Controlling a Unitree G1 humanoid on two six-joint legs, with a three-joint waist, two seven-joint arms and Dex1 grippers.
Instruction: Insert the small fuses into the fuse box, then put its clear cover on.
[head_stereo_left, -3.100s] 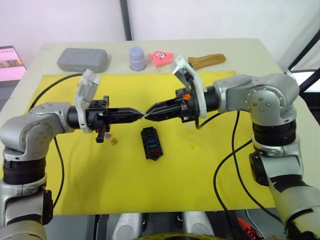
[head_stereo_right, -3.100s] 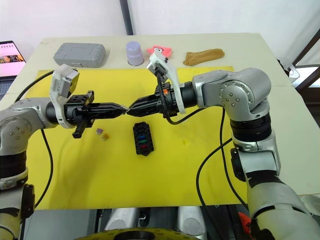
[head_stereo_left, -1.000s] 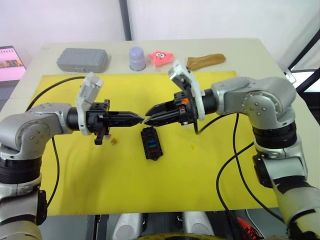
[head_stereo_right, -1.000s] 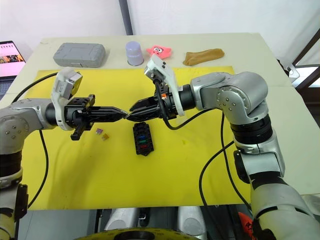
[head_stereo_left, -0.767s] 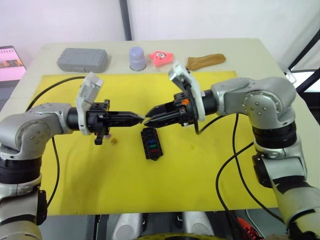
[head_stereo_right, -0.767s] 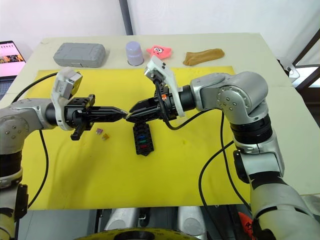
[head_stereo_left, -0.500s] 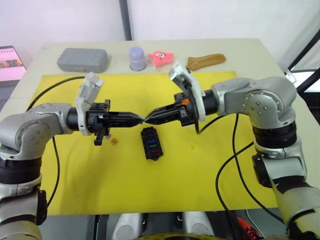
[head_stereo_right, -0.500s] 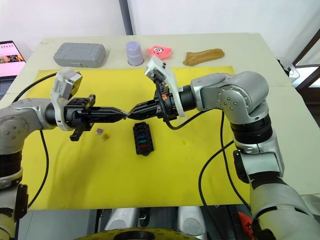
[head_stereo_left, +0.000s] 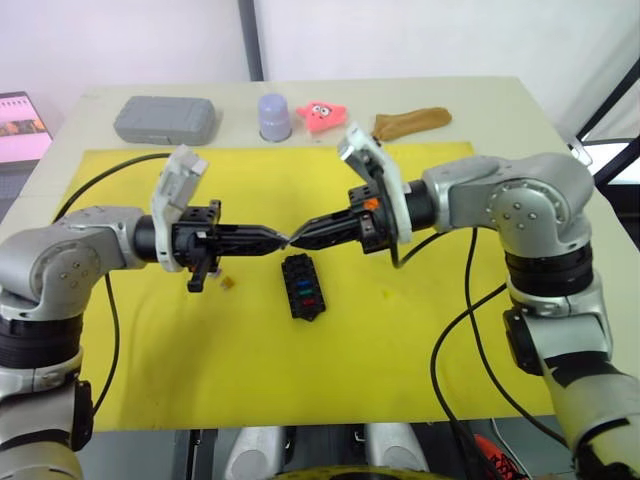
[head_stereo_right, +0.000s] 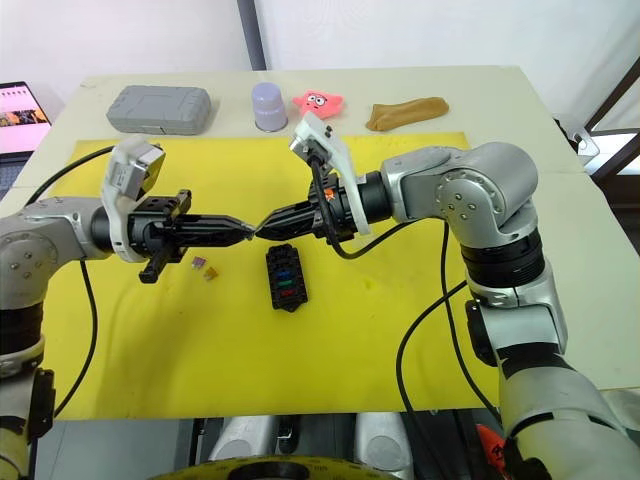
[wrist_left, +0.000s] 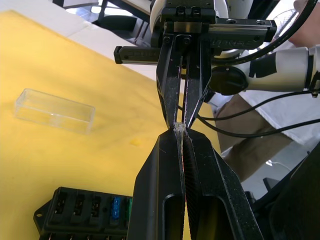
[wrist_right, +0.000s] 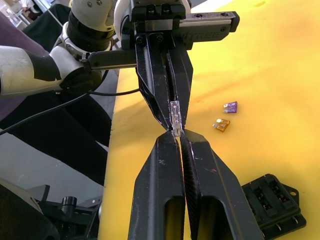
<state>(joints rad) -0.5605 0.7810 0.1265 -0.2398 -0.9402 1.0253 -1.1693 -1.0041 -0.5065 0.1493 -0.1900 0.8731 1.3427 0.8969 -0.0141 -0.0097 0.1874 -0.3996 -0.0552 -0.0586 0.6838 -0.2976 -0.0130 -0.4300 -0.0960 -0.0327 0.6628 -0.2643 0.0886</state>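
My left gripper (head_stereo_left: 283, 239) and right gripper (head_stereo_left: 296, 241) meet tip to tip, both clamped on 1 clear fuse (wrist_right: 175, 116), handing it over above the fuse box (head_stereo_left: 303, 286) for re-gripping.

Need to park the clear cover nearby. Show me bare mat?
Bare yellow mat lies in front of the fuse box and to its right. Crowded: left of the box, beside the purple fuse and orange fuse.

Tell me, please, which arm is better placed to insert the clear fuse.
Probably right: left gripper and right gripper both pinch the clear fuse, but the right slants down toward the fuse box.
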